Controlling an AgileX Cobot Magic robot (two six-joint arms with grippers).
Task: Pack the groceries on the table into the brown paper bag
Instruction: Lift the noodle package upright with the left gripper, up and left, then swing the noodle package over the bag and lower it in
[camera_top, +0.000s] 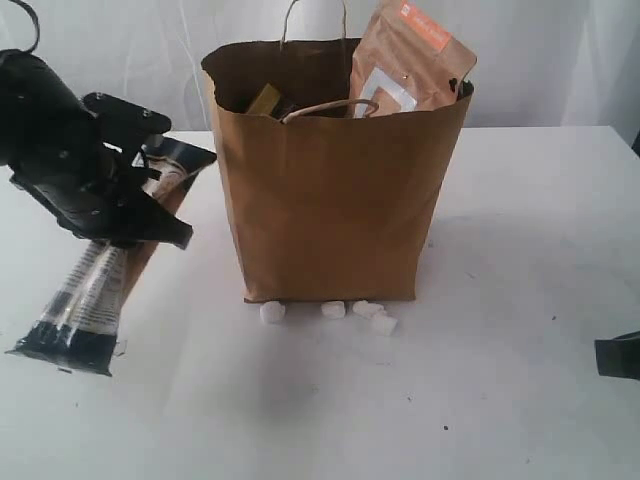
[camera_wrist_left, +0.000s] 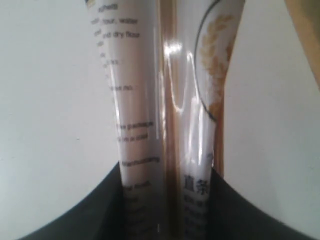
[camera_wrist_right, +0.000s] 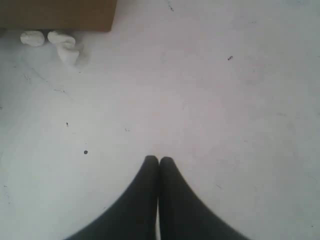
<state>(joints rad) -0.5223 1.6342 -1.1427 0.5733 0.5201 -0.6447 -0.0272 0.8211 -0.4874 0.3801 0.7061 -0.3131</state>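
Exterior view: pasta packet (camera_top: 85, 300), long, dark-blue ends, clear-and-white middle, at nine o'clock of the brown paper bag (camera_top: 330, 200), slanted, low end toward the table (camera_top: 520, 250); left gripper (camera_top: 125, 215) clamps it mid-length, probably for a balanced lift
Left wrist view: pasta packet (camera_wrist_left: 165, 100) pinched between fingers (camera_wrist_left: 75, 215)
Right wrist view: right gripper (camera_wrist_right: 159, 162) pressed together, empty, idle above the table

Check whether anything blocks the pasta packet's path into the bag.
Nothing visible lies between the pasta packet, held in the left gripper, and the brown paper bag. It must clear the bag wall beside it; the kraft pouch fills the opening's right, the left looks freer.
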